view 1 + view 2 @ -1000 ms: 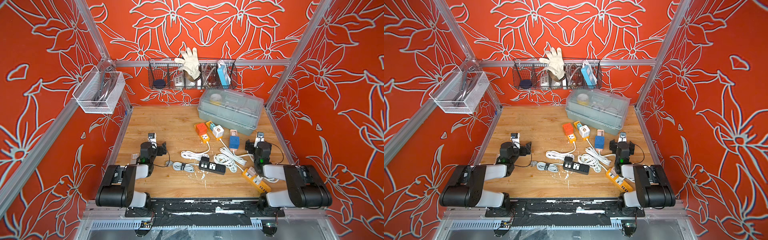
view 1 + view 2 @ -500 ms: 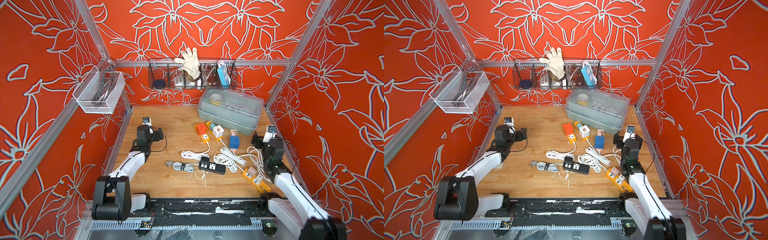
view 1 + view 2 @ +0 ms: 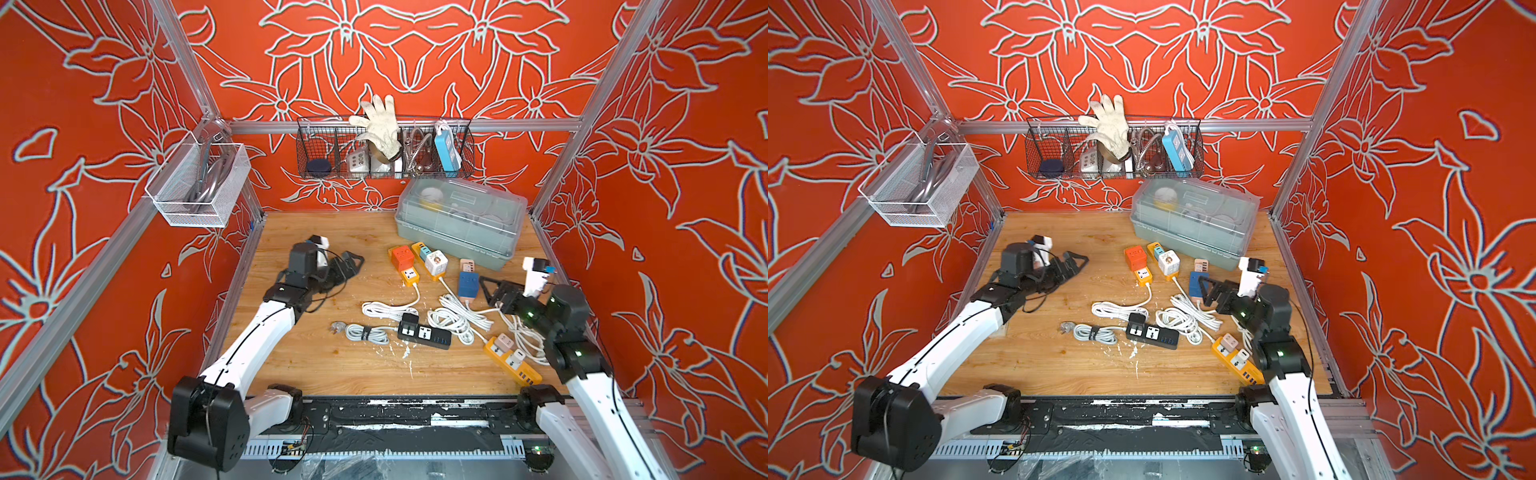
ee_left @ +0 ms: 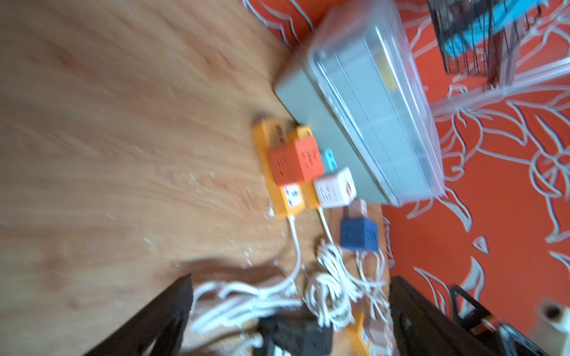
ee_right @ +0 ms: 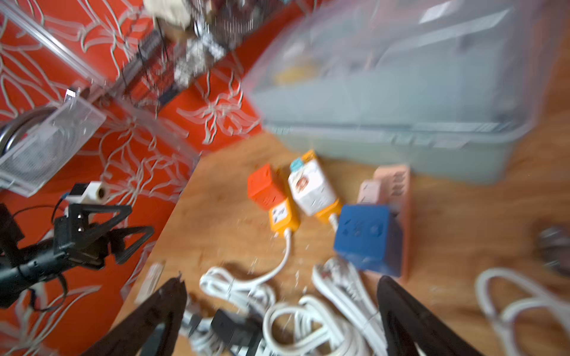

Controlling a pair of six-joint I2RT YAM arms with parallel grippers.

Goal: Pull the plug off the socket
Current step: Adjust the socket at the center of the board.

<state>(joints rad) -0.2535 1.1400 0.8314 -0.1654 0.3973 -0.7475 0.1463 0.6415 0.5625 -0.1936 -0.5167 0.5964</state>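
Note:
Several socket strips lie on the wooden table in both top views. A black strip has a black plug in its left end. Two orange strips carry an orange cube plug and a white cube plug. A blue cube plug sits in a pink strip, and a yellow strip holds small adapters. My left gripper hovers open at the back left, empty. My right gripper hovers open just right of the blue cube, empty. Both wrist views are blurred; the black strip shows between the open left jaws.
A grey lidded box stands at the back right. White cable coils lie around the strips. A black wire basket hangs on the back wall and a white mesh basket on the left wall.
Both arms have risen from their folded rest near the front and reached out, the left toward the back left, the right toward the blue cube. Both grippers stay open.

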